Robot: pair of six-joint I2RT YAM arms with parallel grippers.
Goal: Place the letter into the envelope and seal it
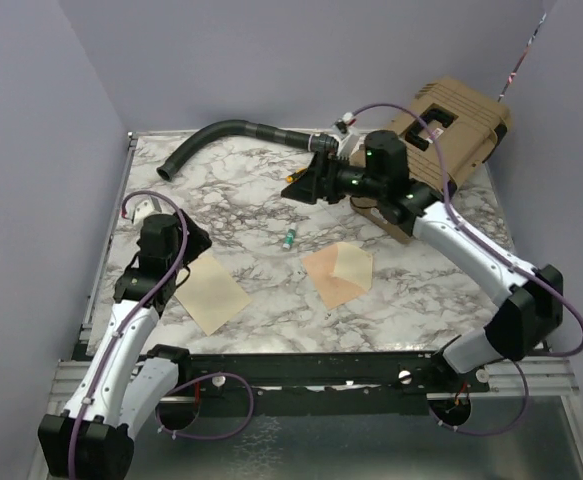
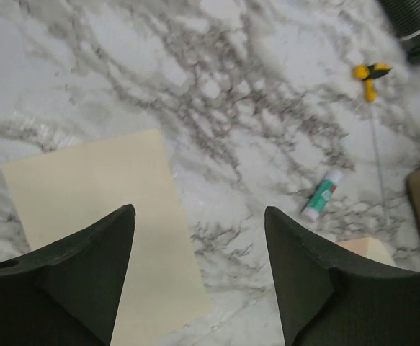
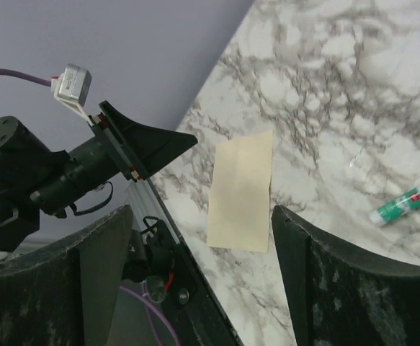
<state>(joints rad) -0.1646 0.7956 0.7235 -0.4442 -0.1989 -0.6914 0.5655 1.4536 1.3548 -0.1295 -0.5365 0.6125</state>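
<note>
The letter lies flat on the marble worktop just beneath the left claw, which hangs open and empty, with the envelope near on its right and the right claw open, well apart at the back.

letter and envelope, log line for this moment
letter flat on table, apart from envelope | left jaws open over letter edge | right jaws open, raised | nothing held

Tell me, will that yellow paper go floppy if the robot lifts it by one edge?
Probably: the letter looks like one thin sheet, so it would likely droop. It lies flat on the smooth marble table, so it may slide when pushed and be hard to pinch. It seems light.
</note>
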